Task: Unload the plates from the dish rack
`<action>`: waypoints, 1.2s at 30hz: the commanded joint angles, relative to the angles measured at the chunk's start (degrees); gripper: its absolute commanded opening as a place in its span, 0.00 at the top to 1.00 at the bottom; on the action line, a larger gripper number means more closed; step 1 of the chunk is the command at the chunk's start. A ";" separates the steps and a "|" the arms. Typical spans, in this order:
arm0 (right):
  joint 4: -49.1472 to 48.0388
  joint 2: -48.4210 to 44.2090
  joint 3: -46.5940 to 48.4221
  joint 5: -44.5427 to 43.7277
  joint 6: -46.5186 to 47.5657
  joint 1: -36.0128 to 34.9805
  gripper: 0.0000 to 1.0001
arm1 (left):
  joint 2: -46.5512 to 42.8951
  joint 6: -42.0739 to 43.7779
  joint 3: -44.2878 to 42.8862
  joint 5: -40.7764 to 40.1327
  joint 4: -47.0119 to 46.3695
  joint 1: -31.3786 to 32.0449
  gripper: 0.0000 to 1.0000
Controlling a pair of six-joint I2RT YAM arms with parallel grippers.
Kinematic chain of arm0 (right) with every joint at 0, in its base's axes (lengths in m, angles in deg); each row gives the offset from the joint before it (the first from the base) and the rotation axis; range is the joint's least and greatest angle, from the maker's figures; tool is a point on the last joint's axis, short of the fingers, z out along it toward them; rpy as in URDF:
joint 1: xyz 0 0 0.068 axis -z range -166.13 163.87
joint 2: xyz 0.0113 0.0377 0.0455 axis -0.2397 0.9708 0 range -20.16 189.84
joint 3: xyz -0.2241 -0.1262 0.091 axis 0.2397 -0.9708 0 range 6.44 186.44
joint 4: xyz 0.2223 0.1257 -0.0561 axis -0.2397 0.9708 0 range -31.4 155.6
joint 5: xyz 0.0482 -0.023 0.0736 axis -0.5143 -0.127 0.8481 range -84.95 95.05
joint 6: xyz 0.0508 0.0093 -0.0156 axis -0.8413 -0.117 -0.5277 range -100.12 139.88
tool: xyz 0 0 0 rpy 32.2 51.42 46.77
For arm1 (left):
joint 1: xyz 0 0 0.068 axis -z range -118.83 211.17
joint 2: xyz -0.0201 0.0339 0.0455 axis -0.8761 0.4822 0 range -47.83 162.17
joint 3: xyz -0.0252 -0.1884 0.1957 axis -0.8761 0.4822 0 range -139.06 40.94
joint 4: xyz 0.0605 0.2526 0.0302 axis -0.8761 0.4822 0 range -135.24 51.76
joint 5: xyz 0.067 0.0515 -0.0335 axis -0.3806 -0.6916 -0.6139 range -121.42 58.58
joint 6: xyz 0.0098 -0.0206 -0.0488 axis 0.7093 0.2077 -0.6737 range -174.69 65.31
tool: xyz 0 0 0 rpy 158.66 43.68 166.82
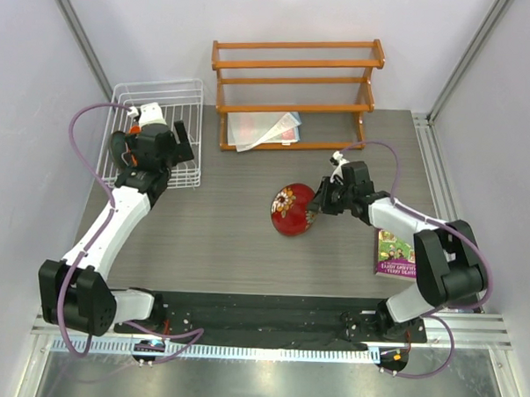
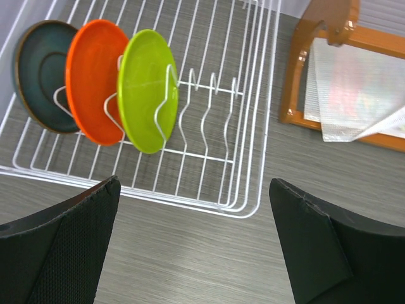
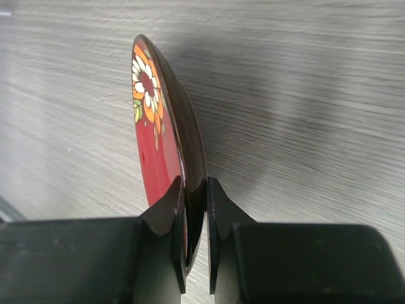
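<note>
Grey counter [image 1: 219,249]: right arm reaches left, right fingers [image 3: 169,218] pinching red plate [image 1: 291,210] at rim; left fingers [image 2: 66,244] wide by dish rack [image 2: 242,209].

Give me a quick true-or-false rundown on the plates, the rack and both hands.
1. The right hand grips the red flowered plate by its rim. True.
2. Four plates stand in the rack. False: three do, the teal plate, the orange plate and the green plate.
3. The left hand is shut on a plate. False: it is open and empty, facing the rack.
4. The green plate stands next to the rack's empty slots. True.
</note>
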 commanded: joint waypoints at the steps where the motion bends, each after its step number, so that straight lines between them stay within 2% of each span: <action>1: -1.15 5.39 -0.10 4.65 0.37 -0.35 0.99 | 0.11 0.24 -1.63 -0.01 -1.26 -1.55 0.01; 9: -0.54 12.26 3.42 0.28 -0.07 -0.53 0.98 | 1.87 -0.46 -2.16 2.37 -1.08 -1.81 0.01; 11: 0.77 12.97 4.03 -1.66 -0.33 -0.53 0.84 | 1.52 -0.46 -1.98 2.37 -1.09 -1.81 0.00; 12: 1.30 13.67 4.56 -2.81 -0.33 -0.53 0.81 | 1.52 -0.46 -1.98 2.37 -1.09 -1.81 0.00; 15: 2.71 15.07 4.92 -5.89 -0.33 -0.53 0.82 | 1.34 -0.20 -1.98 2.19 -1.00 -1.73 0.00; 21: 3.68 16.66 4.92 -11.16 -0.60 -0.53 0.73 | 1.16 0.24 -2.25 2.63 -1.00 -1.81 0.01; 26: 3.51 18.68 4.65 -14.24 -1.21 -0.53 0.72 | 0.81 0.59 -2.42 2.28 -0.65 -1.81 0.01; 29: 3.33 19.47 4.74 -15.74 -1.30 -0.62 0.67 | 0.55 0.77 -2.42 2.11 -0.65 -1.90 0.00; 32: 2.98 19.74 4.74 -16.35 -1.73 -0.53 0.57 | 0.64 0.95 -2.42 2.02 -0.64 -1.90 0.00; 35: 2.98 19.83 4.74 -16.44 -1.65 -0.53 0.57 | 0.73 0.86 -2.33 2.37 -0.64 -1.90 0.00; 36: 3.07 19.74 4.74 -16.27 -1.82 -0.53 0.52 | 0.73 0.86 -2.42 2.46 -0.73 -1.90 0.01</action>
